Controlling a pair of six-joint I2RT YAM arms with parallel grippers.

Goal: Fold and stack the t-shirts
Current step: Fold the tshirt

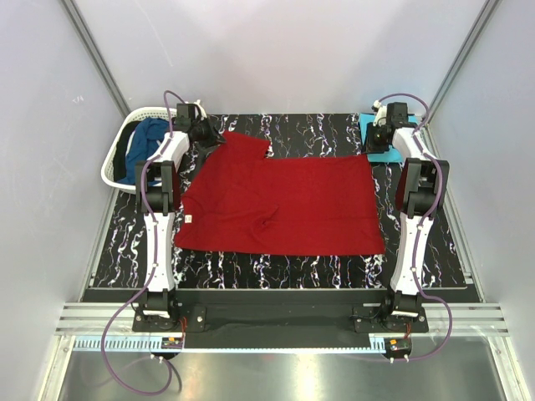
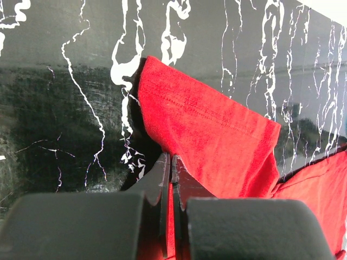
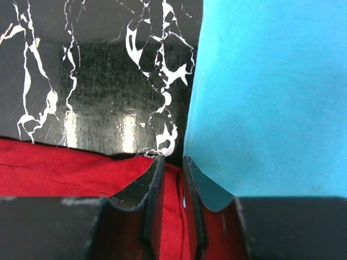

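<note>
We see the red shirt (image 1: 280,205) spread nearly flat across the black, white-veined surface (image 1: 284,267), its hem towards the right arm and its collar end towards the left arm. The left hand (image 1: 203,134) sits at the far left corner of the shirt. In its wrist view the hand (image 2: 171,162) is closed tight on red cloth, and the sleeve (image 2: 211,141) rises from its fingertips in a fold. The right hand (image 1: 382,138) is at the far right corner. Its fingers (image 3: 154,184) stand a little apart with red cloth in the gap, and we cannot tell whether they pinch it. Just beside them lies the turquoise shirt (image 3: 271,92), flat at the surface's far right corner (image 1: 386,152). The blue shirt (image 1: 150,138) is bundled in the white basket (image 1: 113,163) on the surface's far left corner. A small pale tag (image 1: 190,220) shows near the red shirt's left edge, too small for us to read.
</note>
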